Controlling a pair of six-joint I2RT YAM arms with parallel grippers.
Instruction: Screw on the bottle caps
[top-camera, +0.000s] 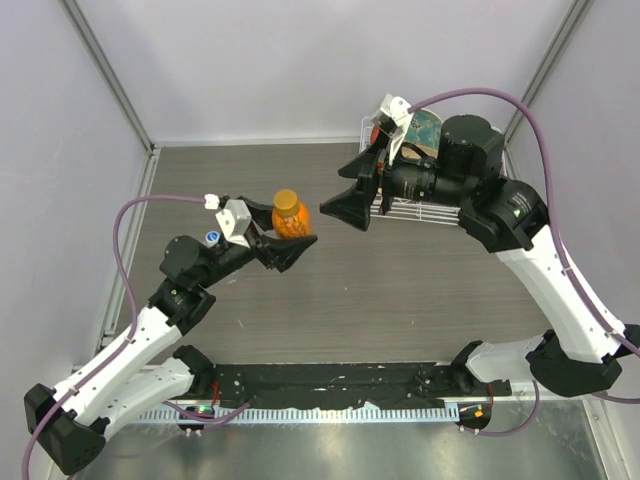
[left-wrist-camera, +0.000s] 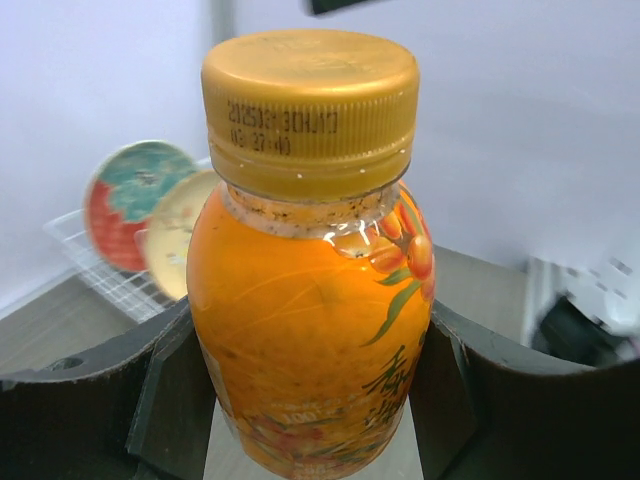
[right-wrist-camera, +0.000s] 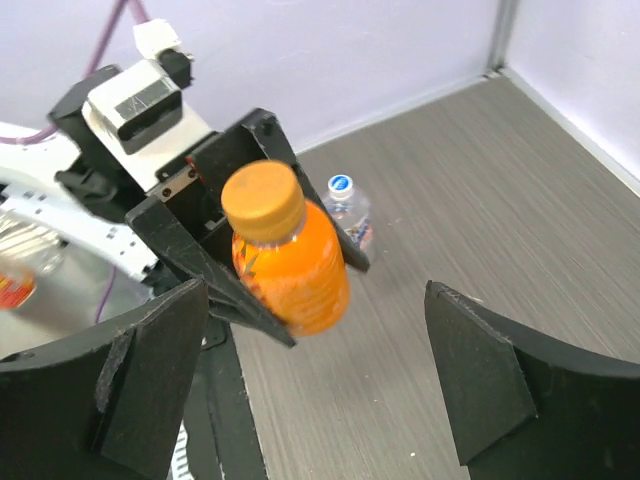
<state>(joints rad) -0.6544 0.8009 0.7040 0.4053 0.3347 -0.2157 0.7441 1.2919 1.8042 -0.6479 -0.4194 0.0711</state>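
left jaws: clamped on orange bottle (top-camera: 290, 220), held off the bench (top-camera: 400, 300) | orange bottle: full of orange liquid, amber cap (left-wrist-camera: 310, 95) on its neck | right jaws: spread wide, empty, near the bottle | water bottle (right-wrist-camera: 348, 215): stands on bench, blue and white cap (right-wrist-camera: 341, 186) on | wire rack (top-camera: 420, 212): holds patterned plates (left-wrist-camera: 130, 200)
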